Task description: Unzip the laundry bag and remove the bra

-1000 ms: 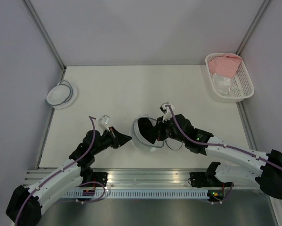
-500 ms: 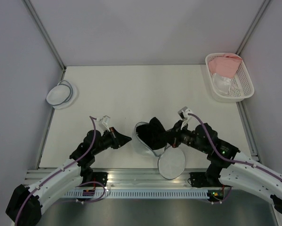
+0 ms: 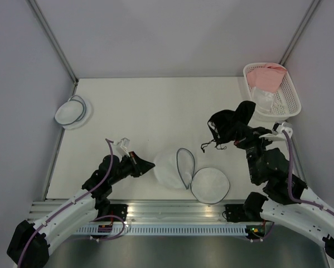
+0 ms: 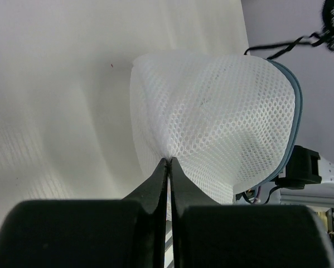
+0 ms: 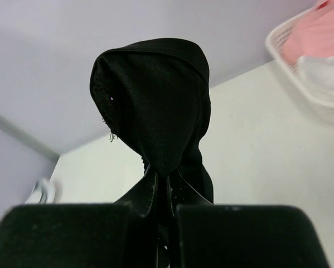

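The laundry bag (image 3: 168, 170), a white mesh dome with a grey-blue zipper rim, lies on its side near the table's front, its mouth open to the right. Its flat disc lid (image 3: 210, 186) lies unzipped on the table beside it. My left gripper (image 3: 153, 163) is shut on a pinch of the bag's mesh (image 4: 222, 111) at the dome's left side, fingertips together (image 4: 170, 161). The black bra (image 3: 228, 127) hangs in the air right of centre, clear of the bag, a thin strap dangling. My right gripper (image 3: 240, 139) is shut on the bra (image 5: 155, 95) at its lower fold (image 5: 167, 177).
A white plastic basket (image 3: 292, 97) holding a pink cloth (image 3: 266, 77) and a clear item sits at the back right, close to the raised bra. A smaller white dome with a pale rim (image 3: 72, 110) rests at the left edge. Walls enclose the table on three sides.
The right arm pulled the bra out of the bag and carried it up and to the right. The lid dropped flat on the table. The left gripper stayed on the mesh.
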`<state>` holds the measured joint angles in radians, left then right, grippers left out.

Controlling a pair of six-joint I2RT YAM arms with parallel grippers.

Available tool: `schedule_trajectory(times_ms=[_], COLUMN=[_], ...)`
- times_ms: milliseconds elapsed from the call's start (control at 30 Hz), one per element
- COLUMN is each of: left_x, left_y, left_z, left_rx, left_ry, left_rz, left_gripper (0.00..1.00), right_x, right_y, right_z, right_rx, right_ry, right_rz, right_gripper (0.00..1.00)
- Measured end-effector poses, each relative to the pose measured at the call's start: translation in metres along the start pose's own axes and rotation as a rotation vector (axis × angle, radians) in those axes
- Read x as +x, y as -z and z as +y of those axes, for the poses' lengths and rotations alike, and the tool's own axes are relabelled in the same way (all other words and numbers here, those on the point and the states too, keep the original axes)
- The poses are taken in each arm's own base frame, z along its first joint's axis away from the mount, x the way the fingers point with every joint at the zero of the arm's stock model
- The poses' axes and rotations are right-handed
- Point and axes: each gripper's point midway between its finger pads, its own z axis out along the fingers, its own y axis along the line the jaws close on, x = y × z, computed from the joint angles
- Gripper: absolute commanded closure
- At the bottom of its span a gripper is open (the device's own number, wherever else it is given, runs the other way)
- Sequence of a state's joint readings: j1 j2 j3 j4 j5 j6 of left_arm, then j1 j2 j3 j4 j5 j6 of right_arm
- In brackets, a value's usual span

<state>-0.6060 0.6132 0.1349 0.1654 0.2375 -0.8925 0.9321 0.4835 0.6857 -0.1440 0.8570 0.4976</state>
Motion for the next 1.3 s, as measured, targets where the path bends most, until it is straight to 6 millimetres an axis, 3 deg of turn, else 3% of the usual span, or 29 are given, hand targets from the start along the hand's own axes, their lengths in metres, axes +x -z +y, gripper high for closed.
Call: schedule_trajectory(times_ms=[167,367,467,567,733,833,900,1033,1300], left_x=[0.001,0.001,0.002,0.002,0.004,0.004,0.005,0.006,0.008], left_y=[0.000,0.000,0.000,0.000,0.001,0.001,0.001,0.001,0.000], left_z=[0.001,0.001,0.000,-0.001,-0.005,-0.006,-0.007,-0.007,-0.003], left_rx=[-0.002,0.001,0.004,0.011,0.029,0.037,0.043,0.044,0.026], left_ry=[0.001,0.000,0.000,-0.001,-0.002,-0.004,-0.004,-0.003,0.003], left_rz=[0.002,0.002,0.007,0.007,0.023,0.025,0.029,0.034,0.046], left_gripper=[0.98,0.98,0.98,0.98,0.98,0.98,0.98,0.98,0.98], right_x=[-0.072,-0.126,-0.156,-0.173,-0.168,-0.148,-0.134,-0.119,-0.120], right_y=[-0.012,-0.045,-0.077,-0.120,-0.200,-0.244,-0.262,-0.278,-0.289], right_z=[-0.006,-0.009,-0.014,-0.026,-0.071,-0.112,-0.141,-0.197,-0.289], right_rx=[0.236,0.466,0.550,0.594,0.652,0.707,0.751,0.843,0.994], right_ry=[0.005,0.034,0.041,0.056,0.104,0.135,0.150,0.159,0.148], right_rz=[-0.202,-0.331,-0.371,-0.368,-0.269,-0.180,-0.128,-0.073,-0.055], right_gripper=[1.00,1.00,1.00,1.00,1.00,1.00,1.00,1.00,1.00])
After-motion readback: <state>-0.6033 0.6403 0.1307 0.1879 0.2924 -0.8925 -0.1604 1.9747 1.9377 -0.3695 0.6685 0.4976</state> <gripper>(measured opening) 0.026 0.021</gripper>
